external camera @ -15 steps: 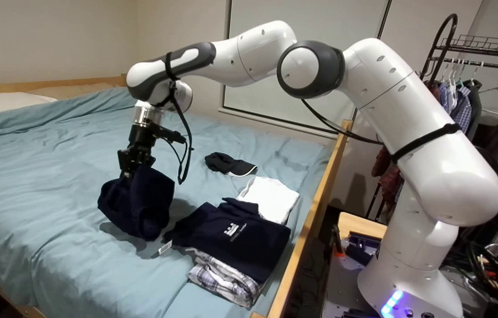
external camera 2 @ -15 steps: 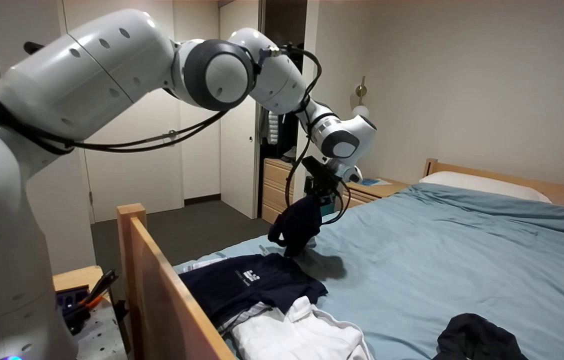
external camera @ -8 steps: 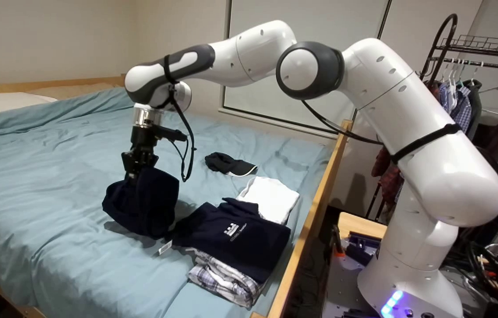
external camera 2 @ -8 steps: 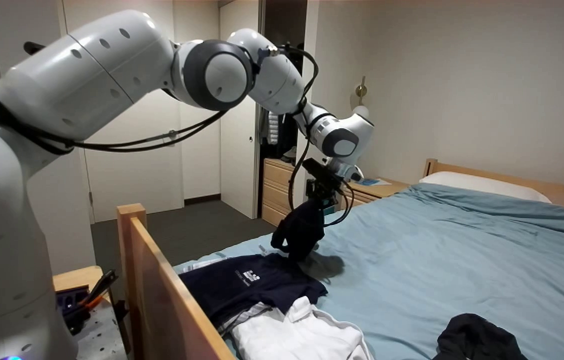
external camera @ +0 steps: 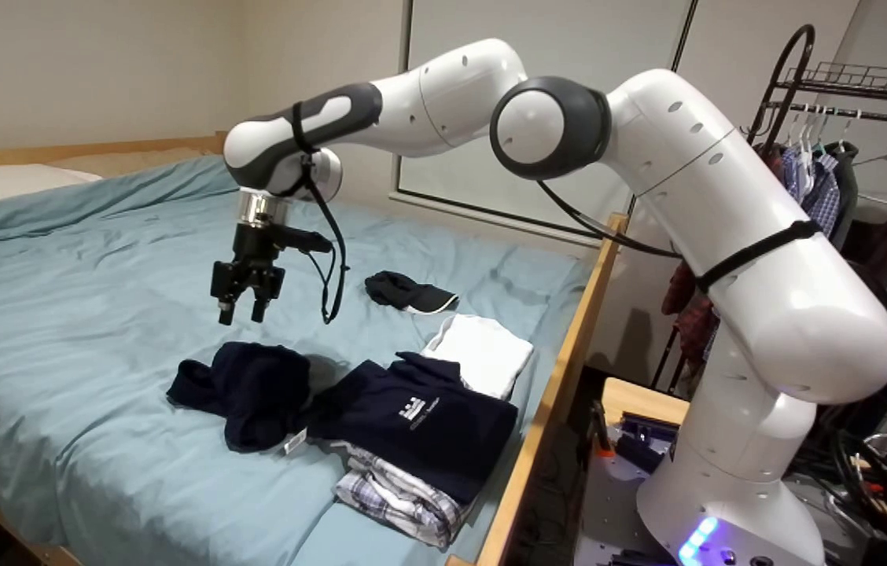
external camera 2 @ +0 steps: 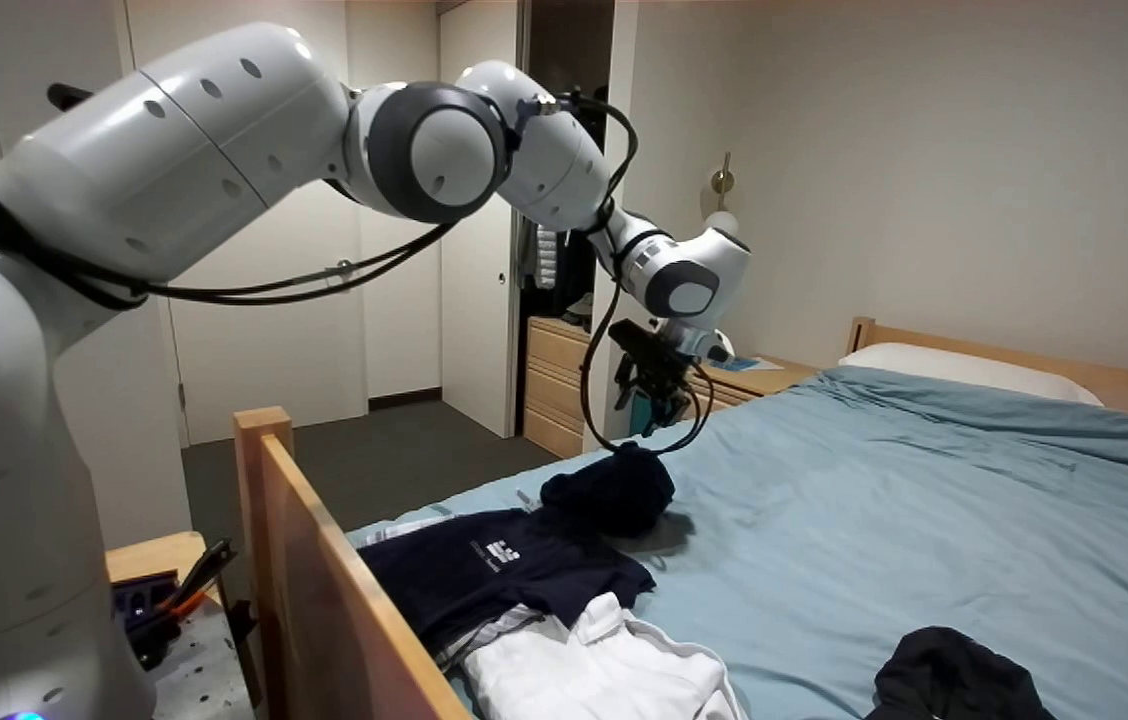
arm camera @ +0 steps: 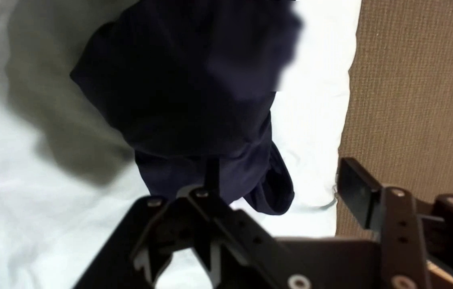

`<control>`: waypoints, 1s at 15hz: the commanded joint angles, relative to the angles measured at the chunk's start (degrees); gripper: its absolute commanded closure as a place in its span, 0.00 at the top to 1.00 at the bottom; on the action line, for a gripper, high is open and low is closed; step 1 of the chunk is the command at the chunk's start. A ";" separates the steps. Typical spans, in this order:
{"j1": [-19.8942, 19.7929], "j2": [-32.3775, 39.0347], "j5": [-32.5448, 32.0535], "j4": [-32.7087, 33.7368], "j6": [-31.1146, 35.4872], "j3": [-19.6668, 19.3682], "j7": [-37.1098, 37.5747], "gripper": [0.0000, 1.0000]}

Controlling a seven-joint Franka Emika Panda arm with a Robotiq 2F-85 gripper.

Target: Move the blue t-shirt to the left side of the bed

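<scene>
Where tee (external camera: 255,389) lies, blue bed (external camera: 90,306), bdrm wall (external camera: 97,71)

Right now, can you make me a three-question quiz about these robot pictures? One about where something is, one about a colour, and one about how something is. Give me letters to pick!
1. Where is the crumpled navy cloth garment?
A) On the white pillow
B) Below the black two-fingered end effector
C) On a clothes hanger

2. What colour is the print on the neatly folded navy shirt?
A) White
B) Red
C) Yellow

3. How is the end effector?
A) Shut on the folded shirt
B) Shut on a cap
C) Open, gripping nothing

1: B, since both exterior views show the garment there.
2: A, since the marks look white in both exterior views.
3: C, since in an exterior view a gap shows between its fingertips, with nothing held.
</scene>
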 commanded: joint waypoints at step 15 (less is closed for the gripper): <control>-3.69 -17.27 -11.55 -27.51 17.22 -8.37 -4.49 1.00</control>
